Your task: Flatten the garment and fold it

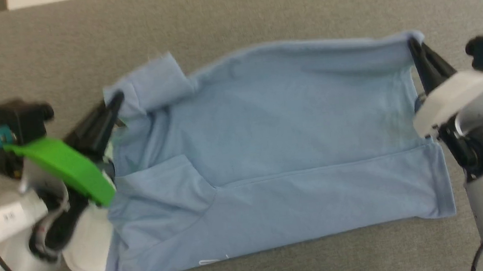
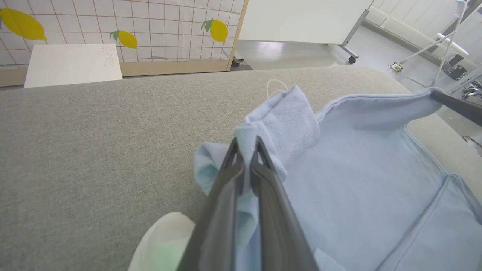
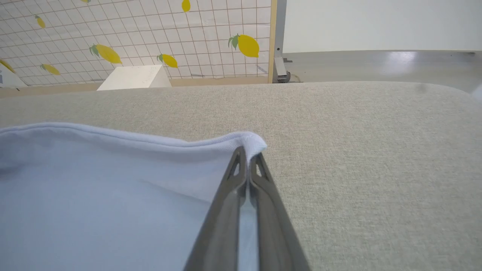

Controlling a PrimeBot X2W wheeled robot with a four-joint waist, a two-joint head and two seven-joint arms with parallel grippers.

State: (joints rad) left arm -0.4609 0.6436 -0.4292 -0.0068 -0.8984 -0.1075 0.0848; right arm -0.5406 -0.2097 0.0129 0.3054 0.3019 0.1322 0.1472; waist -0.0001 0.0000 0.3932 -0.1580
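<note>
Light blue garment point(image 1: 293, 140) is spread across the grey fabric tabletop point(image 1: 257, 13), seen lengthwise from left to right in the head view. The near part is laid flat on the tabletop, with one layer folded over along a straight seam line. The far edge is lifted off the surface and stretched between the two claws, sagging slightly in the middle.

The left claw point(image 1: 116, 100) is pressed together on a bunched bit of the garment at its far left corner. In the left wrist view, fabric is seen pinched between the two dark fingers point(image 2: 263, 165) and bulging above the tips. A short sleeve point(image 1: 164, 79) is flopped over just beside that grip, with a loose thread at its end. A white collar part point(image 1: 88, 242) is seen at the garment's near left end, partly hidden under the left arm. A green plastic piece point(image 1: 63, 166) is mounted on the left wrist.

The right claw point(image 1: 413, 46) is pressed together on the far right corner of the garment. In the right wrist view, the hemmed edge is seen wrapped over the closed tips point(image 3: 246, 152), with the cloth hanging away to that view's left. The side hem runs down from there to the tabletop.

Behind the tabletop, a tiled wall with lemon prints point(image 2: 150, 22) and a white box in front of it are seen.
</note>
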